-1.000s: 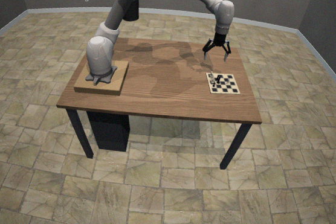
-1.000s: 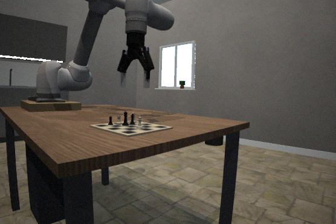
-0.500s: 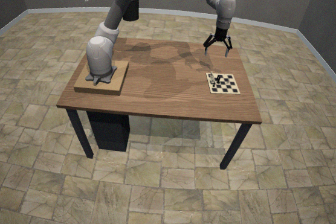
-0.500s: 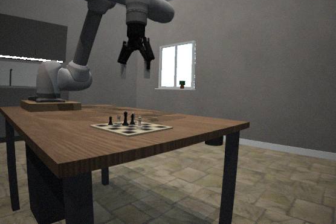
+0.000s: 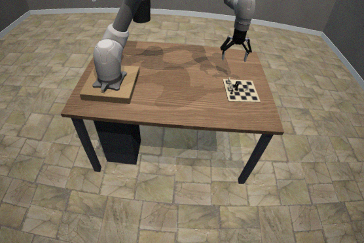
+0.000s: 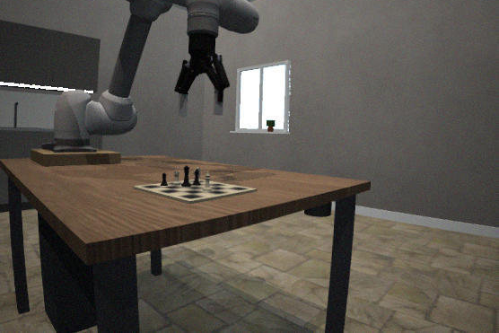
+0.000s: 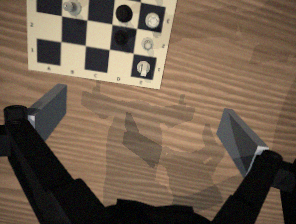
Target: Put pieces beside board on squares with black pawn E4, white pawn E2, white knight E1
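My gripper is open and empty, high above the table beyond the board's row-1 edge. The white knight stands on E1 of the chessboard. The white pawn stands on E2. A small black piece, seemingly the black pawn, stands upright at E4; it is outside the wrist view. The pieces in view are upright. No piece shows beside the board.
A white piece stands on E3, close to the white pawn. Black pieces stand on D2 and D3. Another white piece stands on B3. The arm's base sits on a wooden block at the table's other end.
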